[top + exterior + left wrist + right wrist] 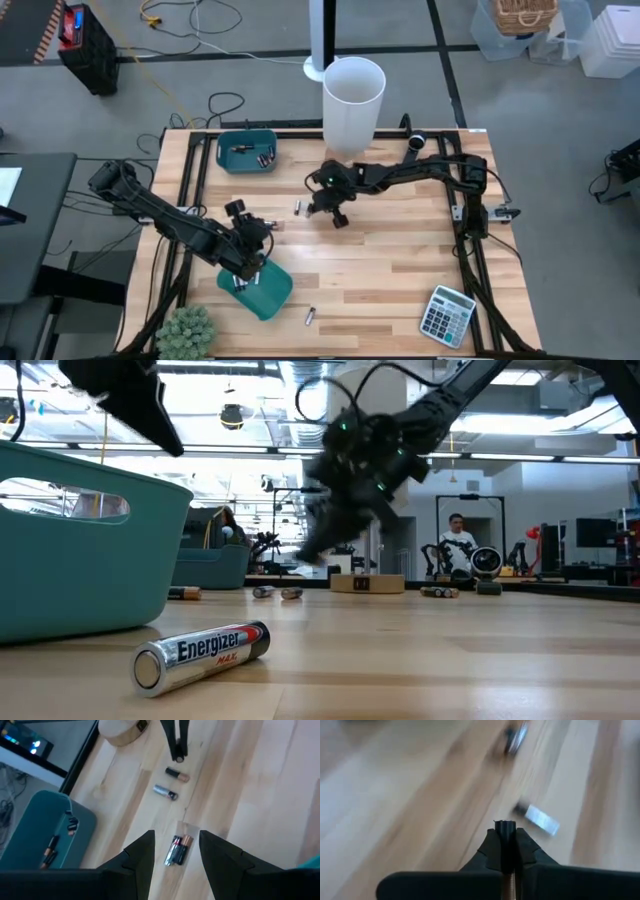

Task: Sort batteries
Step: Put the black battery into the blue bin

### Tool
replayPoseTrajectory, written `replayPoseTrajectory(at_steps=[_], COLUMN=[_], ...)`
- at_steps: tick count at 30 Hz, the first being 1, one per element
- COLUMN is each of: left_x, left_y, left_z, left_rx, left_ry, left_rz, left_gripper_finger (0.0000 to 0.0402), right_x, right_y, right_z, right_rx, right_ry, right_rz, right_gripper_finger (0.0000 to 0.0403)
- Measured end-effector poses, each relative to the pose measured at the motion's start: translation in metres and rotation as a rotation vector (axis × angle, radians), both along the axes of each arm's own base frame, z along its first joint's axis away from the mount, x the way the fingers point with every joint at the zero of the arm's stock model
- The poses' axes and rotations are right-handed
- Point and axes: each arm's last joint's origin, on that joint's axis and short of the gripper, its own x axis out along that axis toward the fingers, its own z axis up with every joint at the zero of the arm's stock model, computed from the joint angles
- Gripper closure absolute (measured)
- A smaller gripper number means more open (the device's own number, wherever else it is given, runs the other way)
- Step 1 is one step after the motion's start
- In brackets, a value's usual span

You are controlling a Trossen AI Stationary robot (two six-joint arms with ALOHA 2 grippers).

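silvery energizer battery (203, 654) on its side

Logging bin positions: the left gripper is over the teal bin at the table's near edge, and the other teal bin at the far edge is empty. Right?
Not quite. The far teal bin isn't empty: the high view shows batteries in it. The left gripper isn't over the near teal bin either.

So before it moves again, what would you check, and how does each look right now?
1. Right gripper shut: ok.
2. Holding a battery: cannot tell; a thin sliver shows between the fingers.
3. Left gripper open above a battery pair: ok.
4. Far bin upright, batteries inside: ok.
5. Near bin flat, beside the left gripper: ok.
6. Loose battery lies at the table's near edge: not ok.
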Motion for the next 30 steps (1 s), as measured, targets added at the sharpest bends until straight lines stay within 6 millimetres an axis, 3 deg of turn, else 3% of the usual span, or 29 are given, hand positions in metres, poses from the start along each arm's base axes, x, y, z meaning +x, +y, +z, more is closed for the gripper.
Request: replayPoseTrajectory(at_steps=[6,9,12,20,26,30], left_x=[-0.002,-0.004,-0.011,-0.044,-0.055,-0.057], left_y=[0.007,0.010,0.015,0.028,0.033,0.034], left_z=[-0.011,-0.006,0.005,0.042,0.050,0.049], left_rx=[0.047,0.084,0.122,0.158,0.175,0.183], left_ry=[0.006,-0.029,-0.102,-0.343,-0.404,-0.412], left_rz=[0.044,0.057,0.084,0.150,0.176,0.205], left_gripper_finger=[0.0253,0.0253,0.0253,0.0253,0.0253,0.0253], right_x=[0.027,0.045,0.067,0.127,0.157,0.167], right_y=[-0.001,-0.001,-0.002,-0.021,-0.052,-0.076], right_z=[0.044,0.067,0.077,0.095,0.080,0.068], right_rx=[-0.036,-0.050,-0.061,-0.063,-0.036,-0.033], right_ry=[-0.246,-0.352,-0.385,-0.461,-0.471,-0.454], right_rz=[0.023,0.002,-0.036,-0.130,-0.261,-0.383], right_gripper_finger=[0.0396,0.0396,0.0396,0.0395,0.0393,0.0392])
